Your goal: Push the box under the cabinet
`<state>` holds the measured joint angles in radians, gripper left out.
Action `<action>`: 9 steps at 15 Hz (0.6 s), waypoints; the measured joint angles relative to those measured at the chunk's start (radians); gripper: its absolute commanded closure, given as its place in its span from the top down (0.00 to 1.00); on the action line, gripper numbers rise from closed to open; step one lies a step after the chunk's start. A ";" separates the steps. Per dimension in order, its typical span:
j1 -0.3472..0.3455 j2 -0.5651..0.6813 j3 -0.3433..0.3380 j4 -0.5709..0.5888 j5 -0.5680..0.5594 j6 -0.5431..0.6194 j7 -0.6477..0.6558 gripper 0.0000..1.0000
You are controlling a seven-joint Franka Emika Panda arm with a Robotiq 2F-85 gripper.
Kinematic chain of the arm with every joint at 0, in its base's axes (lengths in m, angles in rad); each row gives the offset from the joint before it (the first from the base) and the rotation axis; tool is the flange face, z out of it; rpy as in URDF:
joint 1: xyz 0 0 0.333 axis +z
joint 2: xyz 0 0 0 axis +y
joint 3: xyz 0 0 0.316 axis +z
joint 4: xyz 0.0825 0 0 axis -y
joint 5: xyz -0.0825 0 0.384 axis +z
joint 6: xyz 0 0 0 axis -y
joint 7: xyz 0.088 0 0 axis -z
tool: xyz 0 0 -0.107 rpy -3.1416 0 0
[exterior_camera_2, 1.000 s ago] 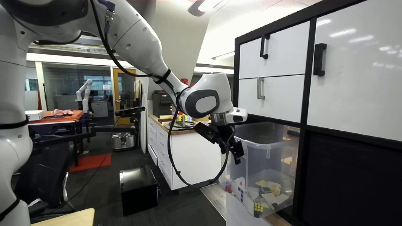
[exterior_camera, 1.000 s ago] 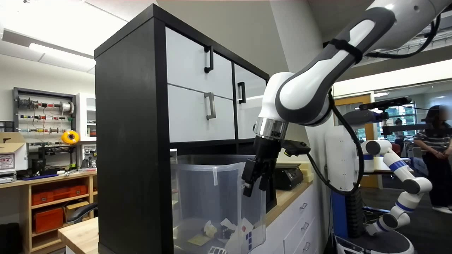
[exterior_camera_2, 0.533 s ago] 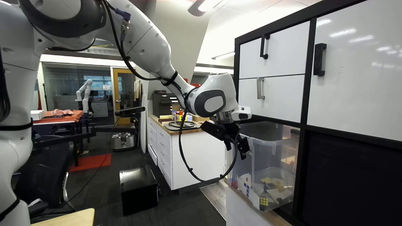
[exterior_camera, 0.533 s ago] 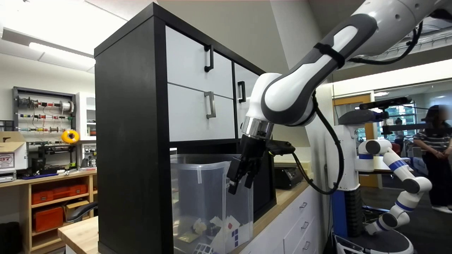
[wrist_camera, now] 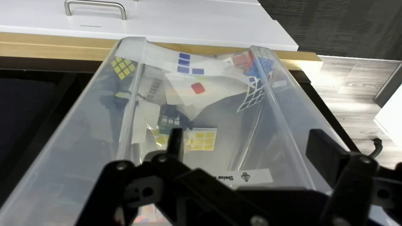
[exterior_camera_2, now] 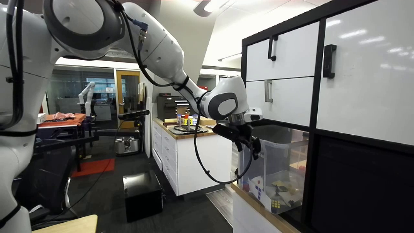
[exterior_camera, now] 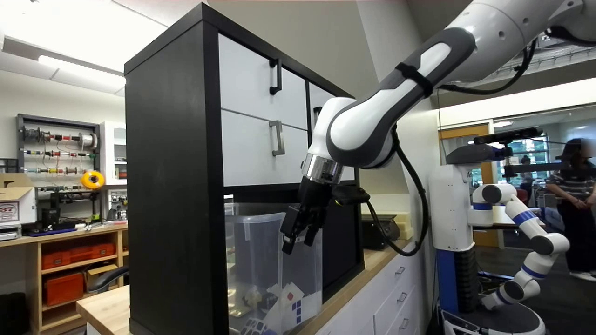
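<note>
The box is a clear plastic bin (exterior_camera: 257,249) with colored cubes and paper scraps inside. It sits on the wooden counter, partly inside the open lower compartment of the black cabinet (exterior_camera: 170,167) with white doors. It also shows in an exterior view (exterior_camera_2: 279,158) and in the wrist view (wrist_camera: 91,128). My gripper (exterior_camera: 298,244) is at the upper part of the box's outer wall and appears to press on it; exact contact is hard to see. In an exterior view the gripper (exterior_camera_2: 248,152) partly covers that wall. In the wrist view its fingers (wrist_camera: 245,138) are wide apart with nothing gripped.
The wooden counter edge (exterior_camera: 342,294) runs above white drawers (exterior_camera: 386,298). A dark device (exterior_camera: 379,232) stands farther along the counter. Metal and black handles (exterior_camera: 277,138) stick out from the cabinet doors above the box. The cabinet's vertical frame (exterior_camera_2: 309,181) stands beside the box.
The arm and gripper have moved toward the cabinet, and the box has slid along with them, deeper into the compartment. More of the counter's front edge shows. The gripper stays open.
</note>
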<state>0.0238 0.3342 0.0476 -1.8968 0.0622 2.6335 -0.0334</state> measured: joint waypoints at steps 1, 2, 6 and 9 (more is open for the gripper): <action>0.001 0.008 0.001 0.011 -0.001 0.000 -0.003 1.00; 0.001 0.016 0.002 0.022 -0.001 0.000 -0.007 1.00; 0.001 0.046 0.002 0.062 -0.001 0.000 -0.023 1.00; 0.000 0.065 0.002 0.085 -0.004 0.000 -0.033 1.00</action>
<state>0.0240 0.3997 0.0495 -1.8115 0.0583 2.6336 -0.0668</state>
